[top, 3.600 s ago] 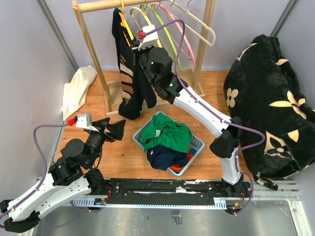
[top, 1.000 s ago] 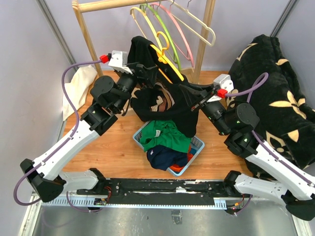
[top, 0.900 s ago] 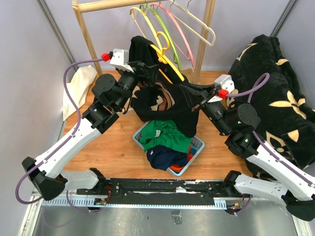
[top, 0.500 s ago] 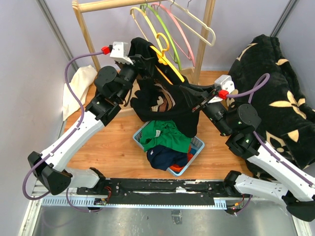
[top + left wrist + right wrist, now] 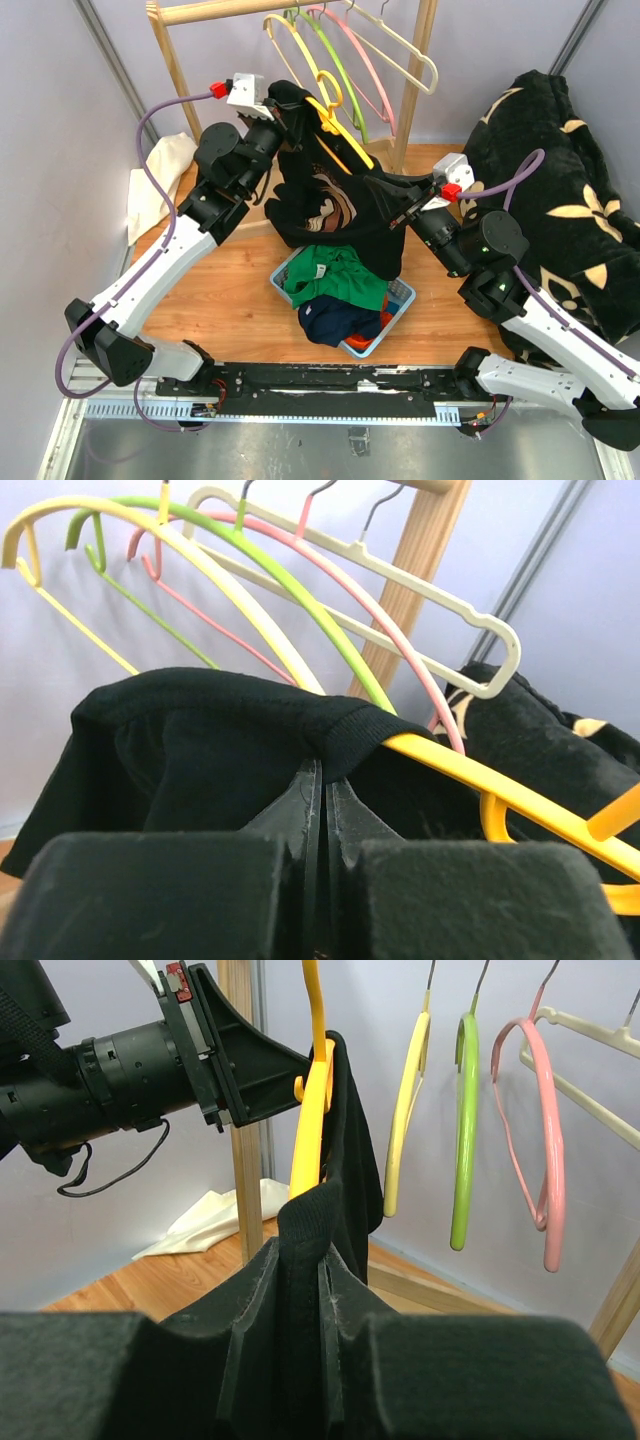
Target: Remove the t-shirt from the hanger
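The black t-shirt with a tan print hangs between my two arms, above the basket. It is still draped over the yellow hanger, which is off the rod. My left gripper is at the shirt's top, shut on the ribbed collar edge of the t-shirt. In the left wrist view the hanger comes out of the fabric just right of my left gripper. My right gripper is shut on a fold of the t-shirt's rib. The hanger stands upright just beyond my right gripper.
A blue laundry basket with green and navy clothes sits below the shirt. The wooden rack carries yellow, green, pink and cream hangers. A white cloth lies at the left wall, and a black floral blanket is at the right.
My left gripper rose toward the shirt's top by the hanger and closed on the collar. The right gripper kept its hold and moved away from the rack, to the right.
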`<state>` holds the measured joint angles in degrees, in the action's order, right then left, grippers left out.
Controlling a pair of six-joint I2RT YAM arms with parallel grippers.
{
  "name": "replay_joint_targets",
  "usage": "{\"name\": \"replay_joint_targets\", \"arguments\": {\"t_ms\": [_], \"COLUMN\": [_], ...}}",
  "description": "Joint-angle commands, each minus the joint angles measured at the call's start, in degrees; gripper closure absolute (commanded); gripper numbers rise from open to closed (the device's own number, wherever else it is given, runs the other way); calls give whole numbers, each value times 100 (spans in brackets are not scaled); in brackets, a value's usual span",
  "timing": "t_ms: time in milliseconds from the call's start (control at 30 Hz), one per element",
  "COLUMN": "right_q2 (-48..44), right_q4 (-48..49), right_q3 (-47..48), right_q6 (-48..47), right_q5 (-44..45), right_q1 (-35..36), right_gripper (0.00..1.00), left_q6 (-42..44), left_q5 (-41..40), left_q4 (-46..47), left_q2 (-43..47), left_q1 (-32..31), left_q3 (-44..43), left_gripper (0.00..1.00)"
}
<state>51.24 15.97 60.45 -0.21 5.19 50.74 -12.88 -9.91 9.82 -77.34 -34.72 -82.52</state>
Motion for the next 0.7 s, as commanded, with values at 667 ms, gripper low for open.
{"name": "replay_joint_targets", "arguments": {"t_ms": [667], "right_q2": [314], "right_q4": [916], "right_q3": [-33], "right_q6": [-98], "right_q5": [316], "right_q1": [24], "right_gripper": [99], "left_q6": [15], "left_q5": [2038], "left_q4": [-797], "left_q2": [878], "left_q1": [35], "left_q3": [341], "left_gripper": [63]}}
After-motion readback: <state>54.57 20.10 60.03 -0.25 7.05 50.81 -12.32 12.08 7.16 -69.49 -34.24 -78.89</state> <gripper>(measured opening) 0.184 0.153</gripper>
